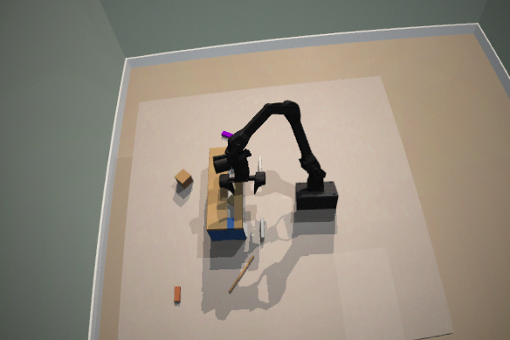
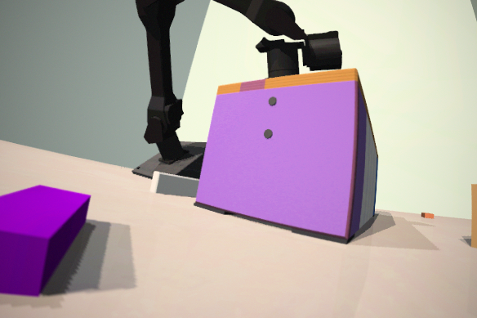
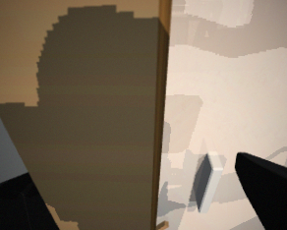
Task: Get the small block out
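Note:
The box (image 1: pixel 217 211) (image 2: pixel 282 168) (image 3: pixel 98 138) stands upright, with a wooden top, a blue end and a purple end. A long slot runs along its top. My gripper (image 1: pixel 244 192) (image 3: pixel 162 159) is open and empty, pointing down at the box top. It straddles the top's front strip: one finger is at the slot, partly hidden by the strip's edge in the wrist view, and the other is outside the front. In the exterior view the fingers are hidden behind the box. I cannot make out the small block or the shelf in any view.
White low bars (image 1: pixel 262 228) (image 2: pixel 177 185) (image 3: pixel 211 183) stand before the box front. A thin wooden stick (image 1: pixel 241 274) lies past the blue end. A purple block (image 1: pixel 226 134) (image 2: pixel 41 213) lies beyond the purple end. A wooden cube (image 1: pixel 183 177) and an orange block (image 1: pixel 177 294) (image 2: pixel 427 216) are behind.

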`<state>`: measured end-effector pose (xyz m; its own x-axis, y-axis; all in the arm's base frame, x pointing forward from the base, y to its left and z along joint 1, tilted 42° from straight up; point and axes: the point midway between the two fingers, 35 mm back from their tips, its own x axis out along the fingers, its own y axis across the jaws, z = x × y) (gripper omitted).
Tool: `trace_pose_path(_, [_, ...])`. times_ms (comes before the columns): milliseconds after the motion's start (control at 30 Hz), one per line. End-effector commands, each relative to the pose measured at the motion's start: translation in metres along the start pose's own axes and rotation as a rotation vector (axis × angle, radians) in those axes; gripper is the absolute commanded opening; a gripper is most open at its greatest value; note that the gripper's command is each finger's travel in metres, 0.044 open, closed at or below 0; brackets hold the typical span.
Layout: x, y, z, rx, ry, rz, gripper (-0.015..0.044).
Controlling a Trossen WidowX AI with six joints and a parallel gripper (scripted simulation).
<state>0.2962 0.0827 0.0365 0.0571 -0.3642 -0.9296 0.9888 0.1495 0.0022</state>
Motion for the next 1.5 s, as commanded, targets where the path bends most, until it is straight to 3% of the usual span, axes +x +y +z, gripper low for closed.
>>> trace_pose_path(0, [0.002, 0.0, -0.004, 0.001, 0.001, -0.001, 0.04])
trace_pose_path(1467, [0.009, 0.002, -0.024, 0.001, 0.002, -0.001, 0.04])
